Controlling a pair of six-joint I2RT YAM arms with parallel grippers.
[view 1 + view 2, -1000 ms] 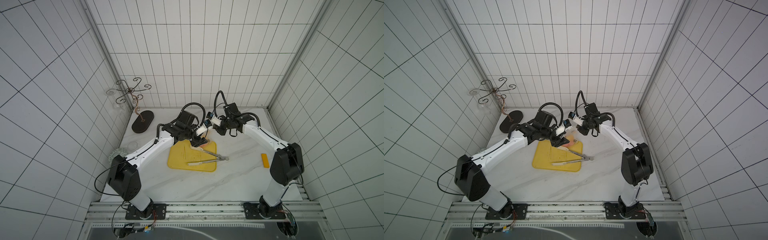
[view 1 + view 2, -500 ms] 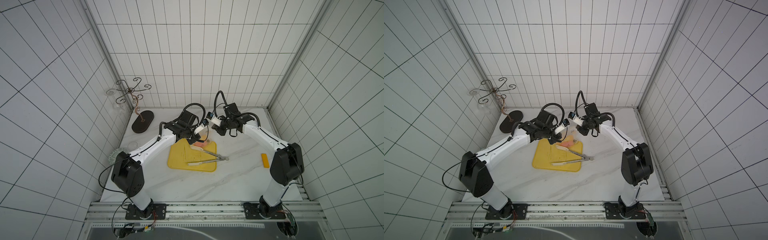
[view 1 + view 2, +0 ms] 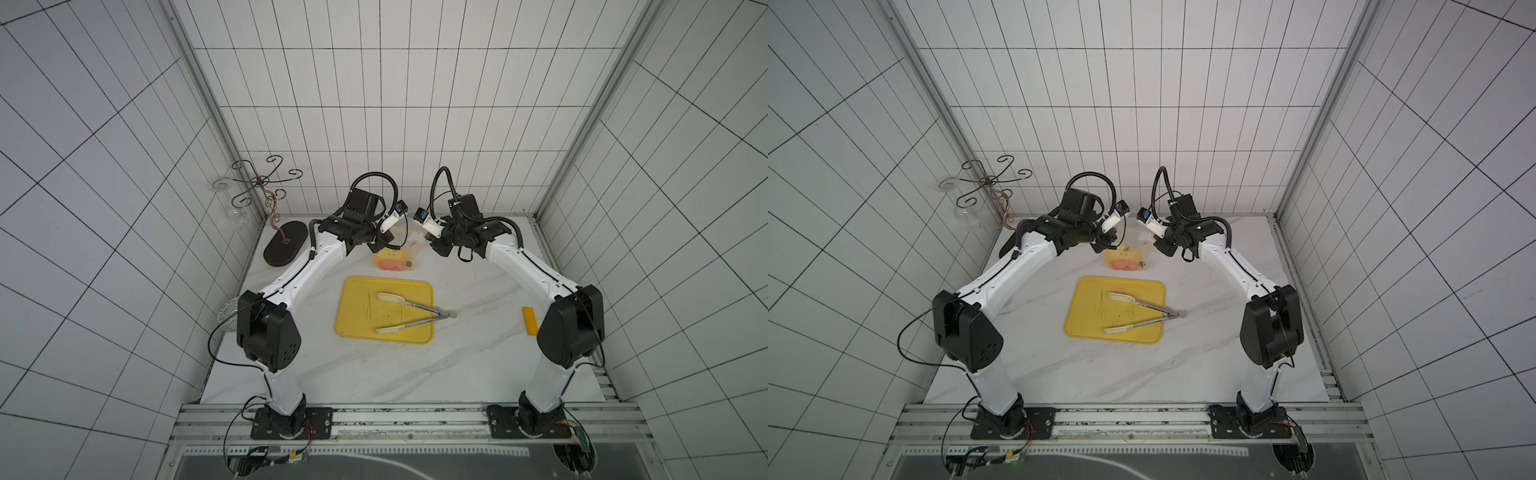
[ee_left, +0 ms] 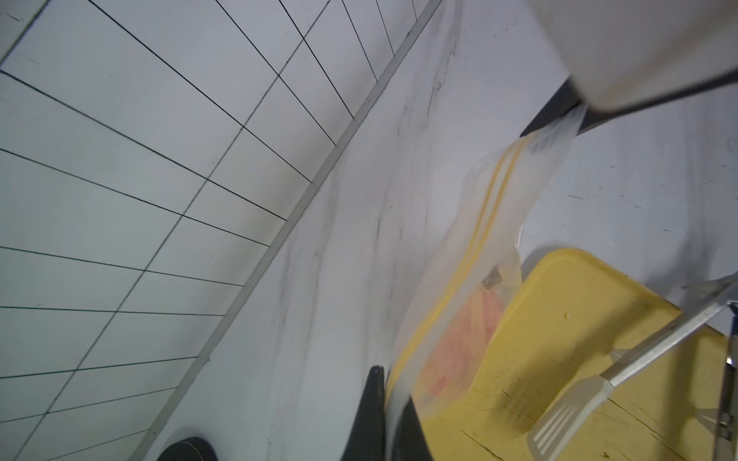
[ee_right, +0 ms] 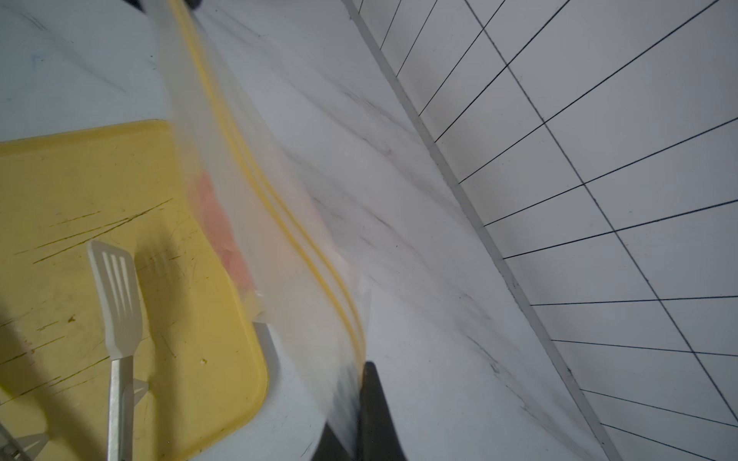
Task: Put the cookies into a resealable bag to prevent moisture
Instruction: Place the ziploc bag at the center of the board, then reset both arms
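Top views both show the white marble tabletop [image 3: 374,374] with a yellow tray [image 3: 361,328] at its middle. Metal tongs [image 3: 415,311] lie open on the tray, their hinge end poking past the tray's edge on the right arm's side. Just beyond the tray's far edge hangs the resealable bag [image 3: 395,257], stretched by its upper rim between the two hands. The left hand [image 4: 389,403] is pinched tight on one end of that rim, and the right hand [image 5: 355,407] is clamped tight on the opposite end. In the wrist views the bag's twin yellow seal strip [image 5: 255,171] runs from hand to hand. The cookies [image 3: 392,264] sit low inside the bag as a cluster of pink discs, seen through the plastic against its yellow printed part. Whether the bag's bottom touches the tabletop cannot be told. A small yellow block [image 3: 530,332] lies on the tabletop beside the right arm, well apart from the tray.
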